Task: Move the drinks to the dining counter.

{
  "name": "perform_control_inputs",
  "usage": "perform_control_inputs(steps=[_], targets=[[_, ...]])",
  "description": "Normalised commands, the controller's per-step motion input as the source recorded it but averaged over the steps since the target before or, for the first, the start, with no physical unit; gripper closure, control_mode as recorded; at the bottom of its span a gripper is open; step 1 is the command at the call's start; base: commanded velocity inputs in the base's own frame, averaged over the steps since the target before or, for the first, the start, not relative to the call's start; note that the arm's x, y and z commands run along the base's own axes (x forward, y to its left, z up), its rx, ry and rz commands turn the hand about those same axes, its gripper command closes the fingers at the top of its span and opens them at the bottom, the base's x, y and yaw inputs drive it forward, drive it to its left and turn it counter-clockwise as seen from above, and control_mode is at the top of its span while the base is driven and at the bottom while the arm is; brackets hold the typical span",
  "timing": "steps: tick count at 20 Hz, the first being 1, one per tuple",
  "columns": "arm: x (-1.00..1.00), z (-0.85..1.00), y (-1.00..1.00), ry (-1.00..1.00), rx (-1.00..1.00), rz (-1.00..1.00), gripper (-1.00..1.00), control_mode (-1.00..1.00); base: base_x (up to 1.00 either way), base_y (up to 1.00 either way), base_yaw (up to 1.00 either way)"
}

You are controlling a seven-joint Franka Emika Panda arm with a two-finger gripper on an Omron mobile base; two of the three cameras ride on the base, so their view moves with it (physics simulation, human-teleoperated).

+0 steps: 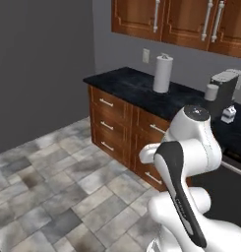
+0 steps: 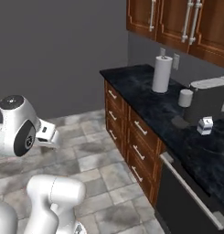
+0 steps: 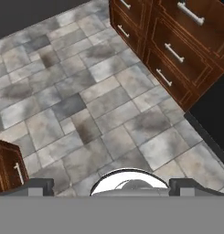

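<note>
The small carton (image 2: 205, 125) stands upright on the black counter (image 2: 145, 98) beside the coffee machine (image 2: 205, 99), its gabled top pointing up; its label is too small to read. The gripper (image 3: 111, 185) hangs wide open over floor tiles.

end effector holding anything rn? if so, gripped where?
Nothing held. The end effector is open over bare floor tiles; the small carton sits on the counter beside the coffee machine.

The arm (image 1: 191, 162) is glossy white, built of rounded bulbous links, with dark round joint caps and a black strip along one link.
</note>
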Motion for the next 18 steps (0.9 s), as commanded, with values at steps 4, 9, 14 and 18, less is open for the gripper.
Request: perform_control_inputs(steps=[4,9,14,18], targets=[[0.00,0.00,0.00,0.00,0.00,0.00,-1.00,1.00,0.99,0.00,-0.35],[0.00,0.00,0.00,0.00,0.00,0.00,-1.00,1.00,0.75,-0.08,-0.63],[0.00,0.00,0.00,0.00,0.00,0.00,-1.00,1.00,0.05,-0.24,-0.54],[0.00,0.00,0.00,0.00,0.00,0.00,-1.00,1.00,-0.18,-0.23,-0.11]])
